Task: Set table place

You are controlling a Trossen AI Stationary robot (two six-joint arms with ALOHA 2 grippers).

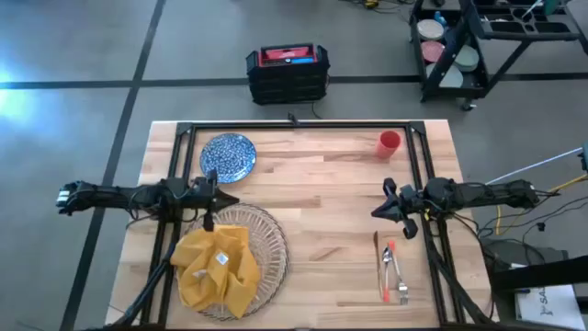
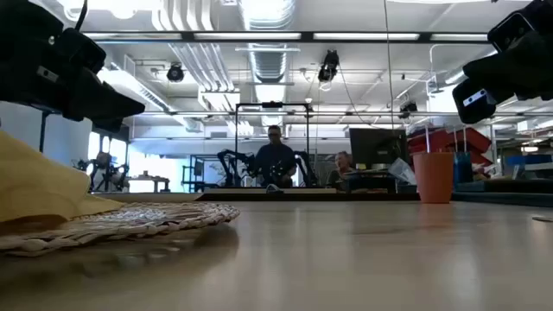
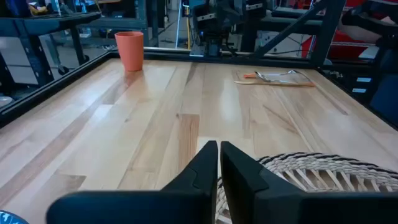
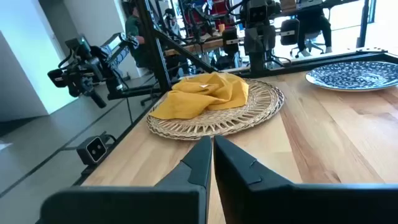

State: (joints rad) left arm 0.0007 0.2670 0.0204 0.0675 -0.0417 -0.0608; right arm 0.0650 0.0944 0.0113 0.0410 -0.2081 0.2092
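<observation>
A round ribbed charger lies at the table's near left, with the crumpled yellow napkin resting on its left half. The blue-patterned plate lies flat at the far left, and the red cup stands upright at the far right. Orange-handled cutlery lies at the near right. My left gripper hovers shut above the charger's far rim and holds nothing. My right gripper hovers shut, also with nothing in it, right of the table's middle and beyond the cutlery.
A black frame rail runs along the table's far edge and down both sides. Bare wood stretches between the two grippers. A black crate sits on the floor behind the table. People sit in the room beyond.
</observation>
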